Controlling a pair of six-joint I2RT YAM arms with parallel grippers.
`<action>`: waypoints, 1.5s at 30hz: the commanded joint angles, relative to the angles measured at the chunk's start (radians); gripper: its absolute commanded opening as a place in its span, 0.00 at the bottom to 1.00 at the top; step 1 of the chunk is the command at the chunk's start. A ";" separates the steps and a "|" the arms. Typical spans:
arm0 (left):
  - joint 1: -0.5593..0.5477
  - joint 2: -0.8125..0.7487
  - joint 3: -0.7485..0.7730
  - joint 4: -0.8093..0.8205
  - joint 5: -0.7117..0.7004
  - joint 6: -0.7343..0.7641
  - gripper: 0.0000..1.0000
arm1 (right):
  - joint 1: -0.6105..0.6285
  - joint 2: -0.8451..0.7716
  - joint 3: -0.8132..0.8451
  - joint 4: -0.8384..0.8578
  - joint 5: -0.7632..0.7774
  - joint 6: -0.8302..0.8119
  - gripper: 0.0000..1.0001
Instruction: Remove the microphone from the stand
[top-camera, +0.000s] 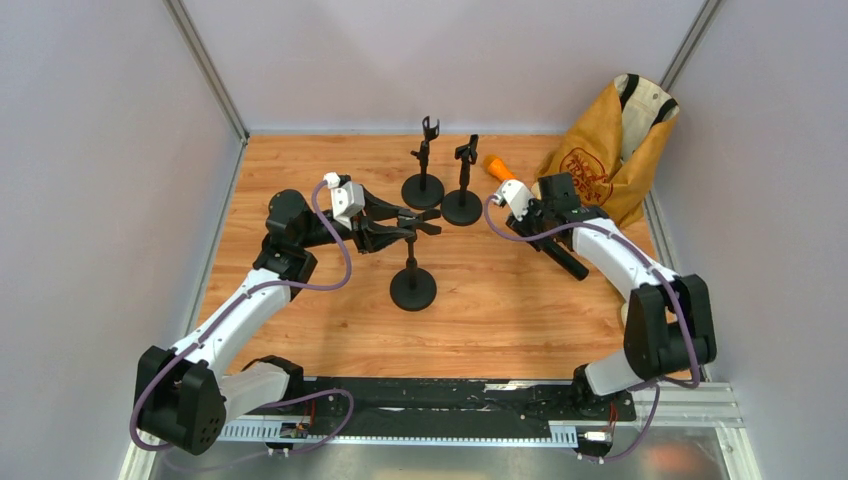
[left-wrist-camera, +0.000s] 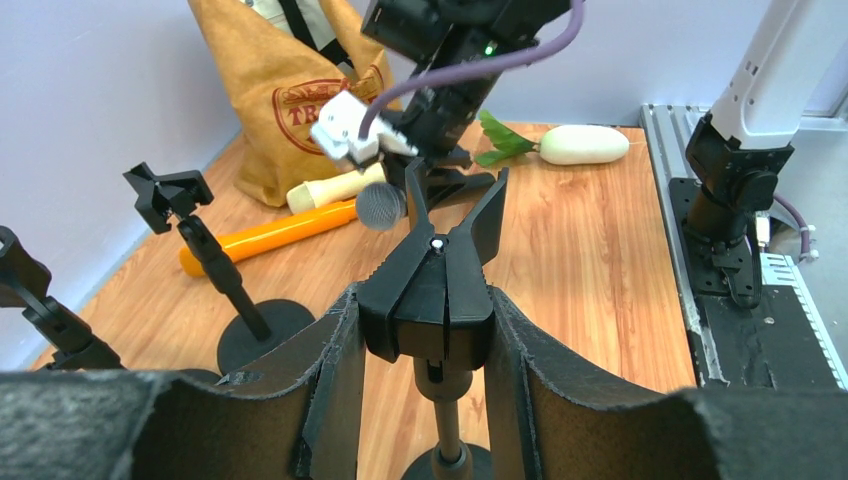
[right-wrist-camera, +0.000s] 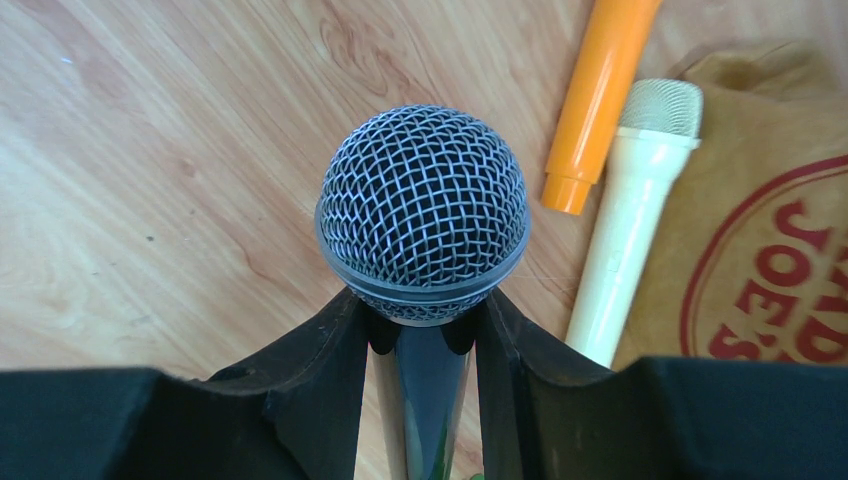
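A black microphone with a silver mesh head (right-wrist-camera: 422, 215) is held in my right gripper (right-wrist-camera: 420, 340), which is shut on its body just below the head. In the top view the microphone (top-camera: 566, 259) hangs off the stand, to the right of it, under my right gripper (top-camera: 545, 225). The near stand (top-camera: 413, 290) has a round black base and an open clip (left-wrist-camera: 440, 290) with nothing in it. My left gripper (left-wrist-camera: 425, 335) is shut on the lower part of that clip, one finger on each side. The microphone head (left-wrist-camera: 381, 206) also shows beyond the clip in the left wrist view.
Two more black stands (top-camera: 423, 190) (top-camera: 462, 207) stand at the back, their clips bare. An orange microphone (top-camera: 497, 167) and a cream one (right-wrist-camera: 630, 220) lie by a tan paper bag (top-camera: 610, 160) at the back right. A white radish toy (left-wrist-camera: 583, 145) lies near the right arm's base.
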 joint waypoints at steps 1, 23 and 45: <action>-0.006 0.003 -0.005 0.011 -0.001 0.013 0.07 | 0.019 0.091 0.040 0.070 0.110 0.013 0.04; -0.008 -0.011 -0.013 0.014 0.004 0.021 0.12 | 0.050 0.324 0.093 0.201 0.276 -0.057 0.05; -0.009 -0.015 -0.017 0.012 0.005 0.027 0.12 | 0.056 0.279 0.177 0.224 0.345 -0.103 0.62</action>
